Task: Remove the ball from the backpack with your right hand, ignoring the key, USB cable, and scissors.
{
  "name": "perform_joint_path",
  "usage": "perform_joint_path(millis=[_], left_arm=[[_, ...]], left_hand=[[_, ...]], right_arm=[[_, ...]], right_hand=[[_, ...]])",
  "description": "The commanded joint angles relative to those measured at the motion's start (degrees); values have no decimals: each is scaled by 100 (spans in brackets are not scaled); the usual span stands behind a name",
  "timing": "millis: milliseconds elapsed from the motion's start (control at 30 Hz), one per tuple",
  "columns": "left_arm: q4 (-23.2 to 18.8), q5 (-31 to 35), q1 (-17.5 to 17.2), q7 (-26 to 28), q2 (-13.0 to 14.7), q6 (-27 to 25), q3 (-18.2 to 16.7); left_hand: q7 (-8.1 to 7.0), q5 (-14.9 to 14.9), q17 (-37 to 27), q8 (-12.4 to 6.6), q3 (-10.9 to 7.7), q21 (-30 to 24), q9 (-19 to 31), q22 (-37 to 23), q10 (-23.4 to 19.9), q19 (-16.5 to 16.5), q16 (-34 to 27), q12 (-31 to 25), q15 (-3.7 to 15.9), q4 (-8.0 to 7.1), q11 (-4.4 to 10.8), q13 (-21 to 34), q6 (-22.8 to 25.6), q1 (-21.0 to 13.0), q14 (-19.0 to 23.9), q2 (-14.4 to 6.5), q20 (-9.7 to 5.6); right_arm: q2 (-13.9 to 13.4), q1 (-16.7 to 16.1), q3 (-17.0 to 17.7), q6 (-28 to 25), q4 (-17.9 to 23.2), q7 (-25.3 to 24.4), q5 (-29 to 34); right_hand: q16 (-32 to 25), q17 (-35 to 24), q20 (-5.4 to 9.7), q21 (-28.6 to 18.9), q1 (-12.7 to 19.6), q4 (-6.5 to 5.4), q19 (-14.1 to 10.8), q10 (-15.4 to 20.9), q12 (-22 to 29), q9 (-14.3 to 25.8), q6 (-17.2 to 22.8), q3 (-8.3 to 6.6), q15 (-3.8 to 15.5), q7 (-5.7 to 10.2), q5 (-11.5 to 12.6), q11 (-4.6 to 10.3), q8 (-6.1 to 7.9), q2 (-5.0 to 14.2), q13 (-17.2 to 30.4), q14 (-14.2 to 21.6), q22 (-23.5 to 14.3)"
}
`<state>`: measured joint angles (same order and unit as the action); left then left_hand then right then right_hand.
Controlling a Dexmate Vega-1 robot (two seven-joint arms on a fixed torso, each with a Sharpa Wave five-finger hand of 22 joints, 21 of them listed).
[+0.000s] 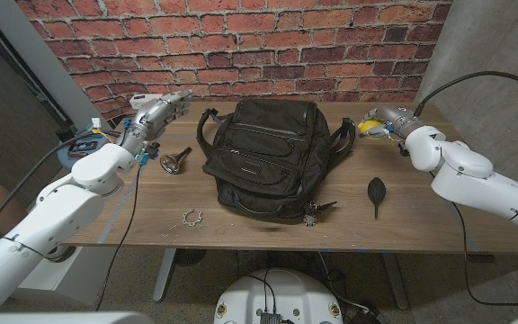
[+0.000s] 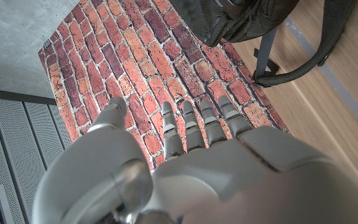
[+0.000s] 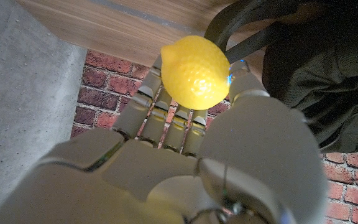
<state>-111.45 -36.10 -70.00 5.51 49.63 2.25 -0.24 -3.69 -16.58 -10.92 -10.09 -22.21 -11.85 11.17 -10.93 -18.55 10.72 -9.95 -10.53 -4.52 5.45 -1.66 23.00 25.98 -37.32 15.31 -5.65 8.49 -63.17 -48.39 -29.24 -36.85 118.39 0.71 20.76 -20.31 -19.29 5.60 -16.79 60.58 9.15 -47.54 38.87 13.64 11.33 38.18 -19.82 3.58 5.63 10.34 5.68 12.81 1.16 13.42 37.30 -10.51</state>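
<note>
A black backpack [image 1: 268, 157] lies in the middle of the wooden table [image 1: 421, 229]. My right hand [image 1: 392, 121] is just off the backpack's far right corner, beside its strap, and holds a yellow dimpled, lemon-shaped ball [image 1: 373, 127]. In the right wrist view the ball [image 3: 196, 71] sits against the fingers of the right hand [image 3: 229, 149], with the backpack [image 3: 328, 74] close beside it. My left hand [image 1: 160, 110] is raised at the far left of the table, fingers straight and holding nothing. The left wrist view shows that left hand [image 2: 185, 149] with the backpack [image 2: 229, 18] and its straps beyond it.
A metal object [image 1: 176, 160] lies left of the backpack. A small ring-shaped item [image 1: 192, 217] lies near the front edge. A small dark item [image 1: 317, 211] lies at the backpack's front right corner, and a black bulb-shaped object [image 1: 376, 193] lies to its right. A brick wall stands behind.
</note>
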Motion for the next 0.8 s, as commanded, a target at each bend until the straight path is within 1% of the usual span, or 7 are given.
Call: perform_joint_path(millis=[33, 267, 367, 400, 500, 667, 800], left_arm=[[163, -25, 124, -9, -85, 72, 90], [370, 14, 164, 97, -277, 333, 116], [527, 84, 221, 116, -392, 530, 181], [576, 115, 237, 126, -428, 598, 206], [701, 222, 288, 144, -488, 744, 286], [872, 292, 361, 192, -658, 949, 440], [1037, 329, 435, 157, -741, 1113, 541]], left_hand=[[-20, -25, 5, -22, -65, -6, 11, -2, 75, -12, 3, 4, 1, -2, -7, -13, -40, -153, -75, -233, 19], [19, -19, 7, -16, -60, -40, 8, -2, 116, 60, -19, -9, -2, -31, -19, -53, -115, -76, -107, -252, 23], [76, -1, 17, -12, -68, -131, 5, -3, 213, 291, -44, -14, 52, -87, -45, -121, -234, 43, -125, -309, -50], [115, 8, 32, 9, -89, -154, 1, -1, 331, 361, -47, 8, 90, -85, -45, -167, -354, 76, -132, -327, -72], [106, 24, 61, 52, -137, -177, -8, 1, 468, 448, -20, 11, 200, -62, -10, -255, -671, 109, -223, -349, -100], [172, 51, 77, 63, -184, -188, -16, 3, 525, 509, -27, -7, 180, -59, 24, -350, -995, 162, -251, -380, -194], [181, 60, 77, 41, -206, -185, -18, 4, 578, 513, -23, 0, 161, -70, 49, -380, -1024, 184, -276, -409, -204]], right_arm=[[97, 205, -75, 133, -413, 40, 26], [163, 247, -85, 102, -548, 24, -22], [164, 242, -73, 89, -578, 2, -49], [167, 233, -60, 90, -590, -20, -65], [178, 226, -43, 63, -627, -48, -108], [165, 202, -20, 30, -669, -99, -168], [152, 215, -37, 1, -694, -103, -183]], right_hand=[[18, -29, 438, -20, 36, -16, -16, 6, -19, 14, 41, -38, 895, 9, 31, -9, 4, 30, 29, 21, -24], [34, -30, 441, -20, 35, -17, -15, -2, -28, 14, 41, -40, 901, 14, 31, 3, 1, 29, 29, 17, -23], [38, -33, 440, -20, 32, -19, -15, 17, -23, 14, 46, -39, 900, 17, 30, -8, 2, 29, 30, 17, -23], [37, -35, 440, -20, 30, -20, -15, 21, -22, 14, 44, -37, 898, 19, 30, -8, 1, 28, 30, 20, -23], [42, -35, 438, -21, 31, -21, -17, 21, -24, 15, 44, -40, 902, 15, 30, -5, 0, 31, 29, 22, -23], [49, -34, 438, -22, 23, -25, -19, 34, -23, 15, 53, -39, 896, 13, 29, -6, 3, 29, 28, 27, -22], [52, -34, 434, -24, 20, -26, -24, 43, -23, 15, 55, -40, 898, 10, 29, -5, 2, 28, 28, 40, -22]])
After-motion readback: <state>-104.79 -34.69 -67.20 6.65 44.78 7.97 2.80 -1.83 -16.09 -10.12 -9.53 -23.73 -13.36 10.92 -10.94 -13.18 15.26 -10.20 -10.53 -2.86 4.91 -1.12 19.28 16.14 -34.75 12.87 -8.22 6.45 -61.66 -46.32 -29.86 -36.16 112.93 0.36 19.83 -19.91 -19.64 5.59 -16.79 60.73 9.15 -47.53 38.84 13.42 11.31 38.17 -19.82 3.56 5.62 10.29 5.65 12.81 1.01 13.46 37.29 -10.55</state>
